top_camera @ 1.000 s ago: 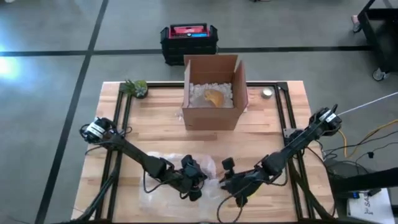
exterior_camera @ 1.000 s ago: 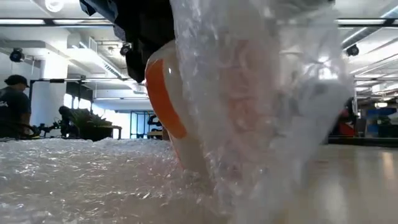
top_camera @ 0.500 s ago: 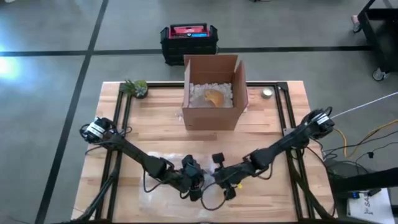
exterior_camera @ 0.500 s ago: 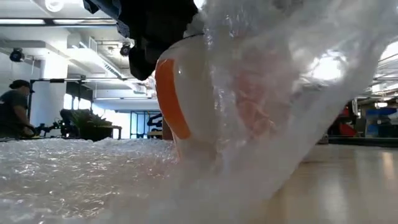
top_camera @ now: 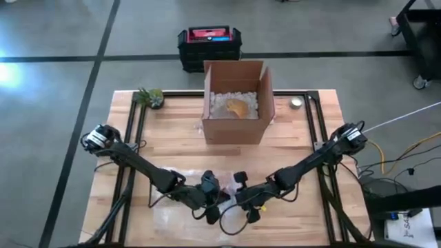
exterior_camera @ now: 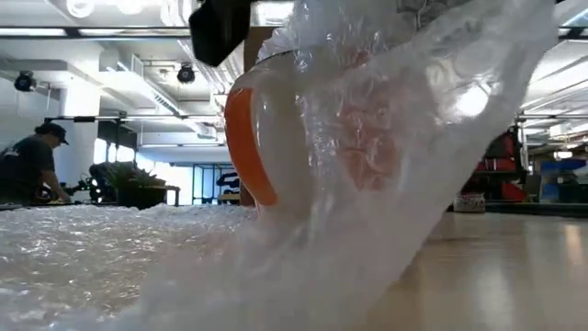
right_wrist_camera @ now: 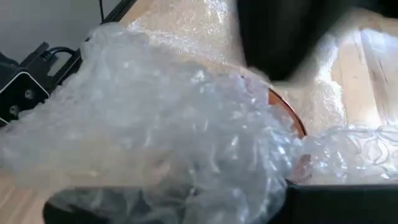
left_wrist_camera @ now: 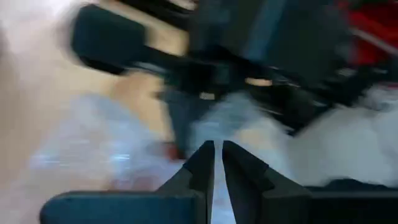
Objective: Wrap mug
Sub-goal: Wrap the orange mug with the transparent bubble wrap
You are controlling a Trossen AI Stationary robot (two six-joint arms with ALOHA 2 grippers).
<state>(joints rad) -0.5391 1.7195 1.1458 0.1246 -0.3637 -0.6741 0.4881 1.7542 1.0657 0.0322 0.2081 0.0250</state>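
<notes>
Your wooden table (top_camera: 303,138) carries an open cardboard box (top_camera: 235,103) at its far middle, holding white packing fill and a tan object, with a small potted plant (top_camera: 150,97) near the far left corner. A sheet of bubble wrap (exterior_camera: 83,248) lies spread across the near middle of the table, and one side of it is lifted and draped over the mug (exterior_camera: 266,138), which stands on the wrap; you can see its white body and orange handle through the film. Your left gripper (top_camera: 211,193) sits right at the mug, its fingers (left_wrist_camera: 202,168) pressed nearly together. Your right gripper (top_camera: 242,196) is just beside it, buried in the raised wrap, and you cannot tell how its fingers stand.
</notes>
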